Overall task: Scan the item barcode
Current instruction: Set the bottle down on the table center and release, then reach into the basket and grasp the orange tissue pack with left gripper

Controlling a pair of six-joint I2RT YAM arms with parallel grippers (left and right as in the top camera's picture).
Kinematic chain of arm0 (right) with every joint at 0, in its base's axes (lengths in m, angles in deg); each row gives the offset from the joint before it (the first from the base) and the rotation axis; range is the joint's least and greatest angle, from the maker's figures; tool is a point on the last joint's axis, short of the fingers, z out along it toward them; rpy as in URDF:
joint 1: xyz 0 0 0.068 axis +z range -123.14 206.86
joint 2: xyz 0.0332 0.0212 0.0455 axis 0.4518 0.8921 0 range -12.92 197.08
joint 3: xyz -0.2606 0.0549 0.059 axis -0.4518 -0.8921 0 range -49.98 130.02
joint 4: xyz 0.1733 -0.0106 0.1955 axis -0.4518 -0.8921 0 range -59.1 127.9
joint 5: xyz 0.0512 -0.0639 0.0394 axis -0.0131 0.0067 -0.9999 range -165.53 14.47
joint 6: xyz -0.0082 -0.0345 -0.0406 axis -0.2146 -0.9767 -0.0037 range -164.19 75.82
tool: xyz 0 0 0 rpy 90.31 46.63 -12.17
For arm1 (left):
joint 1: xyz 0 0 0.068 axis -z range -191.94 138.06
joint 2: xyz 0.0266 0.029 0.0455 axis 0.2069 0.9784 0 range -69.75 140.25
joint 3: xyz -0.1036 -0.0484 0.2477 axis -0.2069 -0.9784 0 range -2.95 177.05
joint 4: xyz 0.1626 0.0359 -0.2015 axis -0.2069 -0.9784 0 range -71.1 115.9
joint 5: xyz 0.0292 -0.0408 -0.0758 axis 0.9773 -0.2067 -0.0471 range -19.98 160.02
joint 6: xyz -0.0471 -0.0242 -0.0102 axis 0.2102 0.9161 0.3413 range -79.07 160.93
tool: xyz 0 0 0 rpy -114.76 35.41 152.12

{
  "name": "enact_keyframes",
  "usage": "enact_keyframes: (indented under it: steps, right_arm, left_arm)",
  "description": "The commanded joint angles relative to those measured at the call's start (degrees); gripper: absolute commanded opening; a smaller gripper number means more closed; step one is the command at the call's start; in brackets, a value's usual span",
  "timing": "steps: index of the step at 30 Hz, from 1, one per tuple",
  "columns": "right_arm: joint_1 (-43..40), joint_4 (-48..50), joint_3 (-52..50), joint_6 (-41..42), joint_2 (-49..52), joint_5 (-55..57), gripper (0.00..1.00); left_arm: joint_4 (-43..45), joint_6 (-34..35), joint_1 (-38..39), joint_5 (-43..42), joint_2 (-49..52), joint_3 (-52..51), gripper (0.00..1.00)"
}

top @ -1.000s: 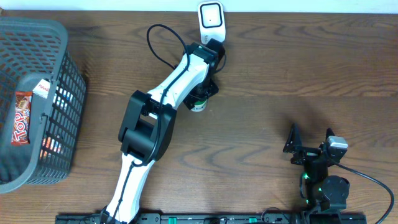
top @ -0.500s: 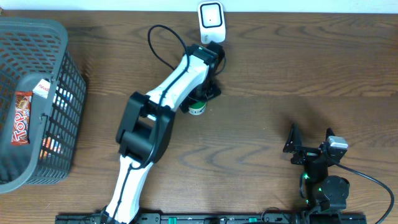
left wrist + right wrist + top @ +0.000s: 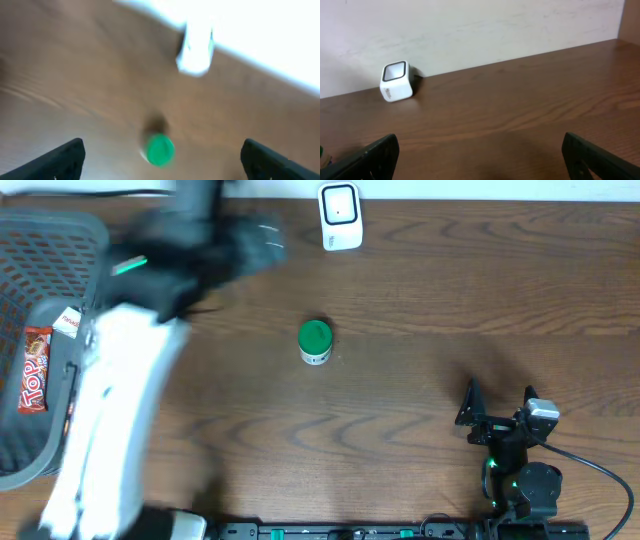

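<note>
The item, a small white container with a green cap (image 3: 315,340), stands alone on the wooden table below the white barcode scanner (image 3: 340,216). My left gripper (image 3: 252,243) is a motion blur up left of it, near the basket, and touches nothing. The left wrist view shows its dark fingers (image 3: 67,157) spread wide, with the green cap (image 3: 160,149) and the scanner (image 3: 196,50) far ahead on the table. My right gripper (image 3: 498,403) rests open at the lower right; its wrist view shows bare wood between the jaws and the scanner (image 3: 396,81) in the distance.
A grey mesh basket (image 3: 40,222) stands at the left edge with a red snack bar (image 3: 35,368) and other packets inside. The blurred white left arm (image 3: 110,420) sweeps along the basket's right side. A wall runs behind the scanner.
The left gripper opened and let go of the green-capped item, which now stands on the table. The left arm swung fast to the left, toward the basket. The right arm stayed still.
</note>
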Motion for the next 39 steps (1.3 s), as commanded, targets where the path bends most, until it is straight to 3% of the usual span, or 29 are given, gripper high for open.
enact_keyframes:
  steps: [1,7,12,18,27,39]
  right_arm:
    - [0.5,-0.2,-0.1,0.6,-0.2,0.5,0.99]
    - [0.5,-0.2,-0.1,0.6,-0.2,0.5,0.99]
    - [0.7,-0.2,-0.1,0.6,-0.2,0.5,0.99]
    - [0.7,-0.2,-0.1,0.6,-0.2,0.5,0.99]
    - [0.7,-0.2,-0.1,0.6,-0.2,0.5,0.99]
    - [0.7,-0.2,-0.1,0.6,-0.2,0.5,0.99]
  left_arm:
    - [-1.2,-3.7,-13.8,4.0,-8.2,0.6,1.0]
    - [-13.2,8.8,-39.5,4.0,-10.2,-0.3,0.99]
    - [-15.8,21.2,-51.6,4.4,-6.7,-9.2,0.99]
    - [-9.9,21.8,-54.1,4.5,-2.5,-21.9,0.99]
    - [4.1,31.4,-54.1,5.1,-1.1,-41.8,0.99]
    - [18.7,31.4,-54.1,8.3,-0.6,-51.2,0.99]
